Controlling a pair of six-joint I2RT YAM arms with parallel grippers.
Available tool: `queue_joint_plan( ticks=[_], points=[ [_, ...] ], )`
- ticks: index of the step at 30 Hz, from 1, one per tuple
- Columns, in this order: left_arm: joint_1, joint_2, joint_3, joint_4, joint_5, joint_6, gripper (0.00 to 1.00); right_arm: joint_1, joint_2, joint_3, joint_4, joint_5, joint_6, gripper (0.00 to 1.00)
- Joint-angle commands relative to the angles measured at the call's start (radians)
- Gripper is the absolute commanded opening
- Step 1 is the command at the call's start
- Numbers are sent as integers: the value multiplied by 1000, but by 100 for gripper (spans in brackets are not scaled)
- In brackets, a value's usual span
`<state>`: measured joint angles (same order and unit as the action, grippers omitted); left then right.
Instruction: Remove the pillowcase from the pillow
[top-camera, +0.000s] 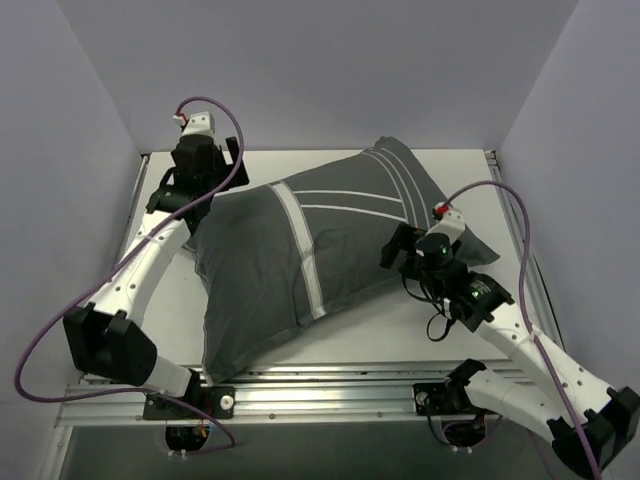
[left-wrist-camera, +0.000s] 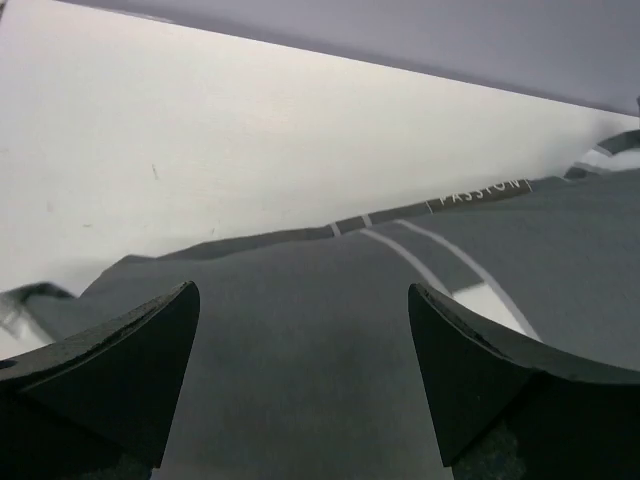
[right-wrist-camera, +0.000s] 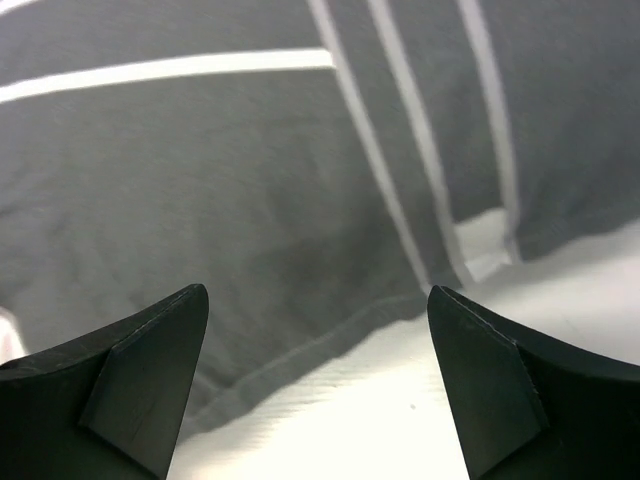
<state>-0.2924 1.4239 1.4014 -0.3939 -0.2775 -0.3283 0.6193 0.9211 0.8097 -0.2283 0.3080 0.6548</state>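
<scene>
The pillowcase (top-camera: 330, 235), dark grey with white stripes, covers the whole pillow, which lies diagonally across the white table; the pillow itself is hidden inside. My left gripper (top-camera: 222, 185) is open and empty at the case's far left corner; in the left wrist view its jaws (left-wrist-camera: 303, 300) stand wide apart high above the grey fabric (left-wrist-camera: 320, 350). My right gripper (top-camera: 392, 250) is open and empty at the case's right edge; in the right wrist view (right-wrist-camera: 317, 305) it spans the hemmed edge of the fabric (right-wrist-camera: 200, 180) and bare table.
The white table (top-camera: 400, 330) is boxed in by pale walls at left, back and right. An aluminium rail (top-camera: 330, 395) runs along the near edge. Purple cables (top-camera: 235, 135) loop off both arms. Bare table lies right of and in front of the pillow.
</scene>
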Motion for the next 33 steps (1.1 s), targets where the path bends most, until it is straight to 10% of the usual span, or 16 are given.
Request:
queue_joint_plan(
  ticks=[1,7,24,33],
  points=[
    [51,173,131,12,64,-55,94,-20,-60,-50,-59,46,55,87],
    [61,264,76,-42,178,-127,94,-50,72,-92,92,-56,11,89],
    [-98,-172,-490,-33,556,-299,95,-199,720,298,420,-346,-165,88],
    [-159,-466,-458,-213,469,-313,95,-231,648,395,327,-409,-207,90]
  ],
)
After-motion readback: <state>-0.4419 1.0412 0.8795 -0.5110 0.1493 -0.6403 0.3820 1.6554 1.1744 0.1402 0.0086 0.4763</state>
